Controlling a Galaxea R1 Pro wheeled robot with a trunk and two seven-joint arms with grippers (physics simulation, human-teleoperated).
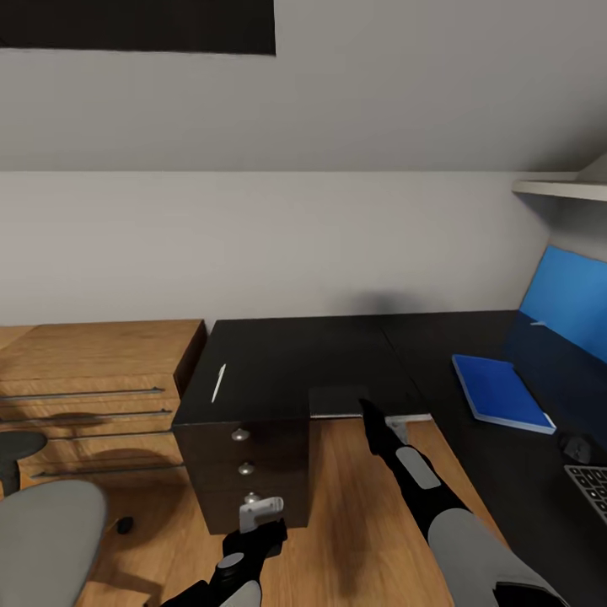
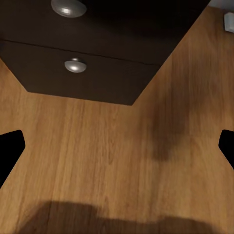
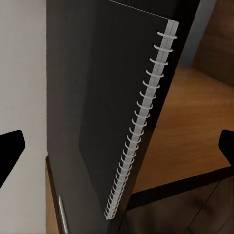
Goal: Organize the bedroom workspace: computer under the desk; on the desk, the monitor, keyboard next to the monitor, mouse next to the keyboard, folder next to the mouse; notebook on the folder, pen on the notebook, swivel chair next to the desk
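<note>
The right jaws [image 1: 364,410] reach the near edge of the black surface [image 1: 337,354], at one dark notebook [image 1: 337,398]; whether they pinch it I cannot tell. Beyond them to the left lies one white pen [image 1: 218,382]; to their right, one blue folder [image 1: 502,393], one mouse [image 1: 578,448] and one keyboard [image 1: 592,487]. The left jaws [image 1: 260,512] hang low before three drawer knobs [image 1: 245,468].

Left wrist: jaws wide over oak floor [image 2: 97,161], two knobs ahead.

Right wrist: jaws wide, one spiral-bound notebook [image 3: 92,102] between them.
</note>
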